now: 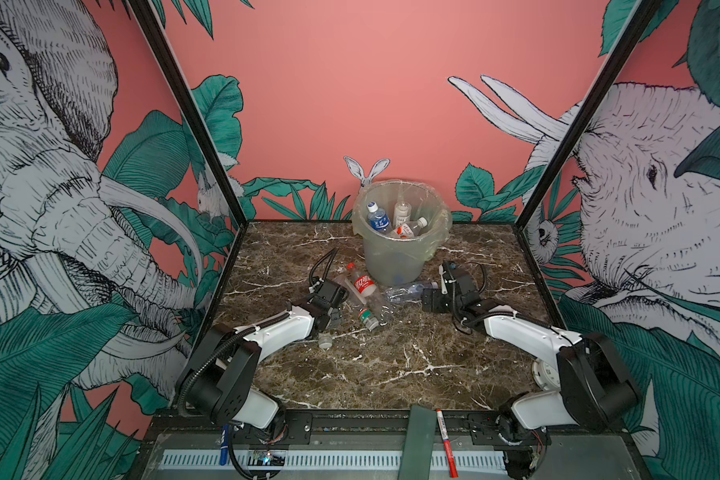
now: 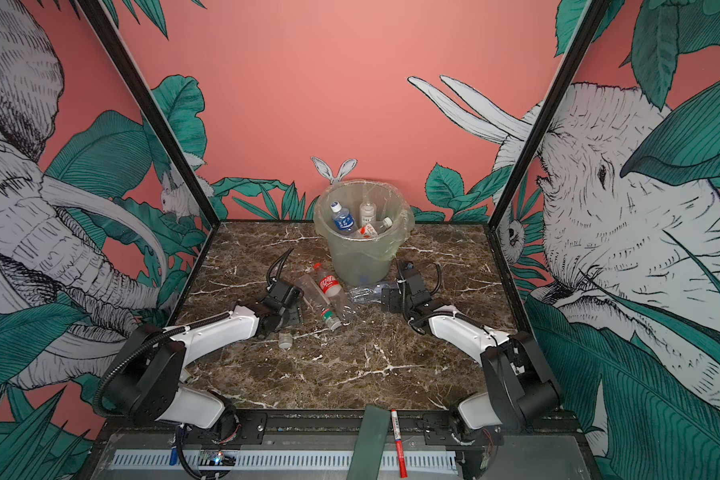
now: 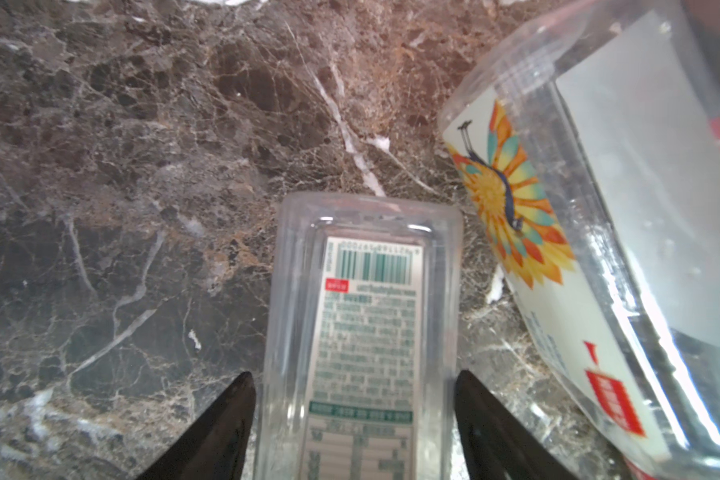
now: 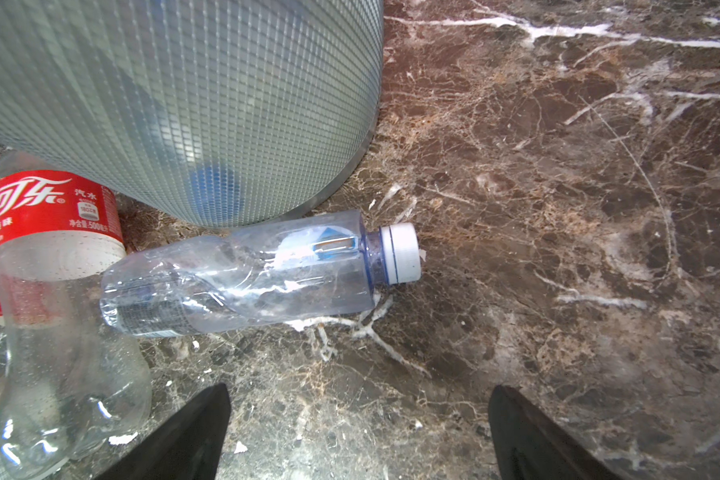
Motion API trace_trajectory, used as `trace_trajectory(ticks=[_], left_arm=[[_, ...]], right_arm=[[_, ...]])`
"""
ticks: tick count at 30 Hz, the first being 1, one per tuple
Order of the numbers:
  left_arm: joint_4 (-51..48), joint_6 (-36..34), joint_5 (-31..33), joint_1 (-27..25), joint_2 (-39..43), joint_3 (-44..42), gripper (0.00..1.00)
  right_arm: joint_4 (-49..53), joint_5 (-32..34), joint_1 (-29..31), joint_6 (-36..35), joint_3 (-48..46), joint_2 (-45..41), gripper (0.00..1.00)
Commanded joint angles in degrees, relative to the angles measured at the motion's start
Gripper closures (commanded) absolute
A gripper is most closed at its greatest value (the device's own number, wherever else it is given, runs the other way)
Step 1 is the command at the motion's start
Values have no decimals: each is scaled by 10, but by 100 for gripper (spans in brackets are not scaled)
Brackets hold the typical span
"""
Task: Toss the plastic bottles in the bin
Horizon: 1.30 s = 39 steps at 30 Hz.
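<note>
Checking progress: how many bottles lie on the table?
4: a green-print bottle between the left gripper's jaws, a peacock-label bottle beside it, a red-label bottle, a crushed bottle by the bin. Others may be hidden.

You have one bin [image 1: 391, 259] with three bottles [image 1: 378, 217] showing inside, four more bottles [image 1: 364, 284] lying on the desk [image 1: 391, 370], plus one red-and-white marker [image 1: 445, 440].

bin [image 1: 385, 259]: table [image 1: 391, 370] rear, three bottles [image 1: 378, 219] inside | red-label bottle [image 1: 365, 285]: lying before bin
</note>
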<state>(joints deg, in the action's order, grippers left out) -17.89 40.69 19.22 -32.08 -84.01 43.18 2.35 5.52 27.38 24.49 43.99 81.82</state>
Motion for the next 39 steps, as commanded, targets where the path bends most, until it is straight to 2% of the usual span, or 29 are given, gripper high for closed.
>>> trace_trajectory(ticks=[1, 7, 11, 19, 27, 32, 39], left_arm=[[-13, -38, -1, 3, -2, 16, 23], [-32, -79, 10, 3, 12, 11, 27], [-27, -91, 7, 2, 24, -3, 42], [-4, -102, -20, 2, 35, -17, 57], [17, -139, -33, 3, 120, -59, 58], [80, -180, -104, 2, 205, -122, 64], [114, -212, -176, 2, 277, -161, 60]], right_arm=[[-5, 2, -1, 6, 20, 5, 1], [-6, 0, -1, 8, 20, 5, 1], [-6, -1, -1, 7, 20, 5, 1], [-5, 1, -1, 7, 19, 5, 1], [-6, 0, -1, 8, 20, 5, 1], [-5, 1, -1, 7, 18, 2, 1], [-4, 3, -1, 5, 18, -1, 1]])
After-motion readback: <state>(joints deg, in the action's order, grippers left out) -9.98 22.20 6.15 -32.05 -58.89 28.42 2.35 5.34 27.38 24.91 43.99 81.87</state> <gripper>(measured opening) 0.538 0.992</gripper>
